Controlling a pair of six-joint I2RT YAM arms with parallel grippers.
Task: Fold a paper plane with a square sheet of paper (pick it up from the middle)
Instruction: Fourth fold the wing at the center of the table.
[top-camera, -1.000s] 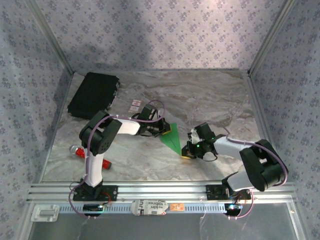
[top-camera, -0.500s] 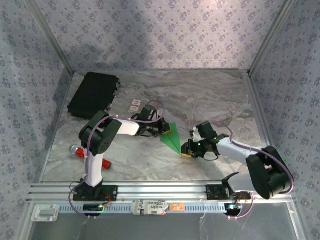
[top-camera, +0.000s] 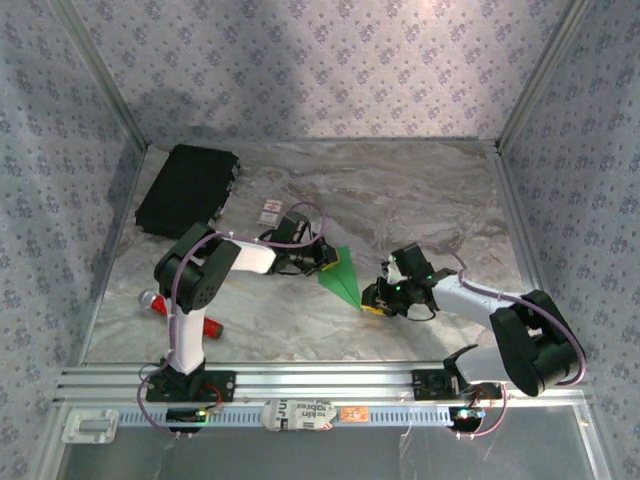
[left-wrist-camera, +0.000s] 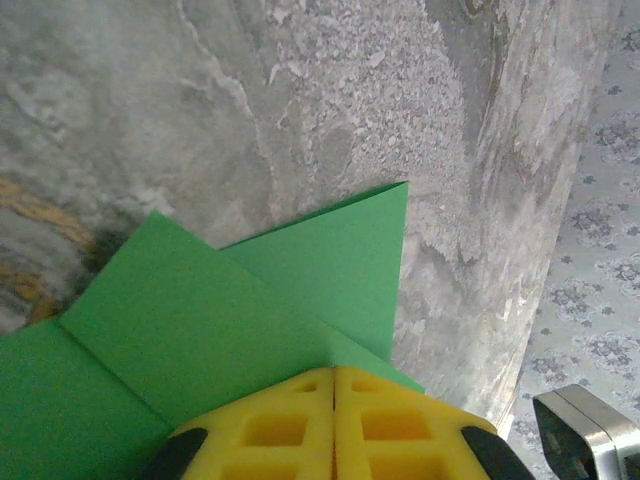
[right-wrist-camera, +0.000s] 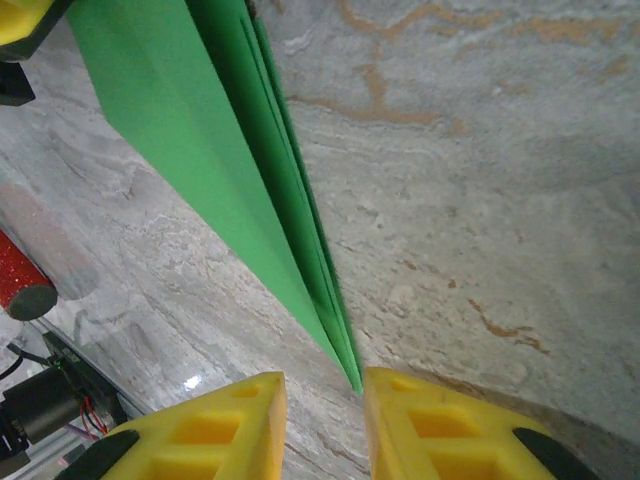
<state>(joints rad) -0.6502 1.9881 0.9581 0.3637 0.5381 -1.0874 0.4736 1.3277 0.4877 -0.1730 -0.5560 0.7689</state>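
Observation:
The green paper is folded into a slim pointed paper plane (top-camera: 343, 280) lying mid-table, its tip toward the near right. My left gripper (top-camera: 325, 262) is shut, its yellow fingertips together and resting on the plane's wide rear end (left-wrist-camera: 250, 320). In the left wrist view the left gripper (left-wrist-camera: 333, 372) covers part of the paper. My right gripper (top-camera: 372, 298) is low at the pointed tip. In the right wrist view the right gripper (right-wrist-camera: 322, 385) is open, and the layered tip of the plane (right-wrist-camera: 200, 130) ends just inside the gap, beside the right finger.
A black rectangular case (top-camera: 187, 188) lies at the back left, with a small white card (top-camera: 270, 211) next to it. A red bar-shaped tool (top-camera: 180, 312) lies near the left arm's base. Metal frame rails and patterned walls enclose the marble table (top-camera: 430, 200).
My right gripper has gone from shut to open and its elbow has shifted slightly right, the gripper staying by the plane's tip. The left gripper and the paper have stayed put.

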